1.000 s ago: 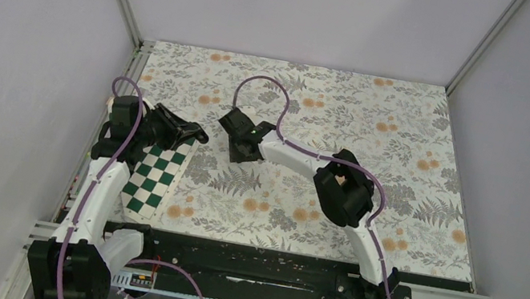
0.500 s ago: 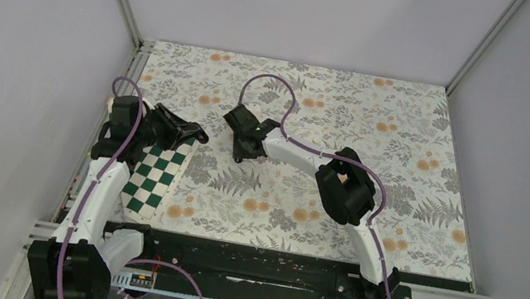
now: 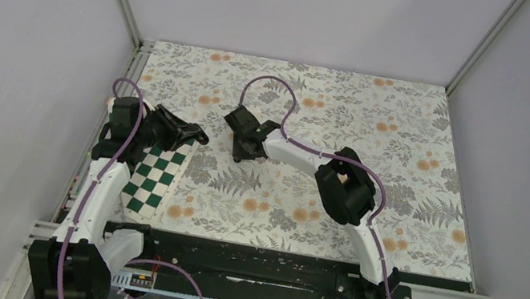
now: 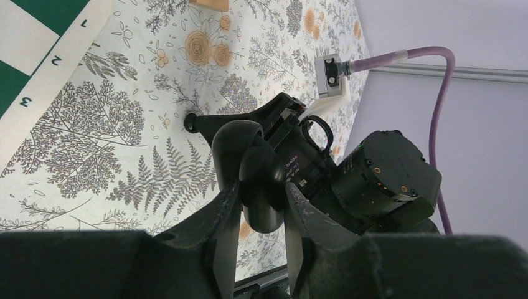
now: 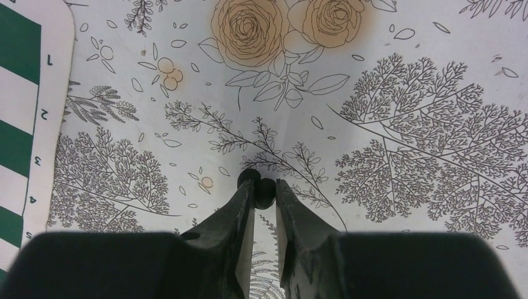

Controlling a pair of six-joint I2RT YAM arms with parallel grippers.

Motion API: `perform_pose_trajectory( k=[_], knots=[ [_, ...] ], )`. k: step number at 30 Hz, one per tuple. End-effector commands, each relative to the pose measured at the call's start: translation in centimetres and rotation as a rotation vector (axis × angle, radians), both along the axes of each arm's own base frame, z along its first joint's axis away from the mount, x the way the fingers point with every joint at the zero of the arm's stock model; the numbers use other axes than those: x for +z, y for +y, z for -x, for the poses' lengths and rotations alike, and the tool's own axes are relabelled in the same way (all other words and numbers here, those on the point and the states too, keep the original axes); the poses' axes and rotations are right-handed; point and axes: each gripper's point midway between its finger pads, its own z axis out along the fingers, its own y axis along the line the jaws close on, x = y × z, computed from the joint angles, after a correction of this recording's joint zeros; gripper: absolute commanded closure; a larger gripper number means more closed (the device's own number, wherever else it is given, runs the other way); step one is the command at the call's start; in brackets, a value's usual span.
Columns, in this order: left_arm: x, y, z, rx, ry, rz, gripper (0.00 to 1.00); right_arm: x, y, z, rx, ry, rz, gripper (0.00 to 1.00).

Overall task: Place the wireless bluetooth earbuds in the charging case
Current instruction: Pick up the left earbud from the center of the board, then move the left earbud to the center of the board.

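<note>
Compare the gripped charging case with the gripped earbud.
Size: the charging case bulges past the left gripper fingers; the earbud is narrower than one right gripper finger. Grip: the case spreads its jaws apart; the earbud leaves them nearly closed. Both are black, rounded and pinched.

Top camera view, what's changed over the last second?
The right gripper edged slightly toward the far side of the table and turned a little. Its jaws are now shut on an earbud. The left gripper stayed put by the checkerboard, with the charging case in its jaws.
</note>
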Motion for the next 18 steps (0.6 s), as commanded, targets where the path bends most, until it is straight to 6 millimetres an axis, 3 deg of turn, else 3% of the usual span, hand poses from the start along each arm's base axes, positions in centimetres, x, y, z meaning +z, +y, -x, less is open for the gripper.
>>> perform_pose_trajectory(
  k=[1,6,11,16,18],
  knots=[
    [1.4,-0.1,-0.6,-0.015,-0.069,0.005,1.00,-0.6,-0.3,0.4,-0.003,0.027,-0.006,0.81],
    [1.2,-0.1,-0.6,-0.017,-0.067,0.006,1.00,1.4,-1.2,0.9,-0.015,-0.003,-0.042,0.83],
    [1.2,-0.3,-0.6,-0.026,-0.074,0.008,1.00,4.5,-3.9,2.0,-0.043,-0.062,-0.100,0.86],
    [1.3,-0.6,-1.0,-0.068,-0.098,-0.023,1.00,3.9,-8.7,4.5,-0.099,-0.059,-0.064,0.86],
    [1.2,-1.0,-1.1,-0.093,-0.090,-0.018,1.00,2.7,-11.2,6.0,-0.129,-0.045,-0.044,0.86]
  ],
)
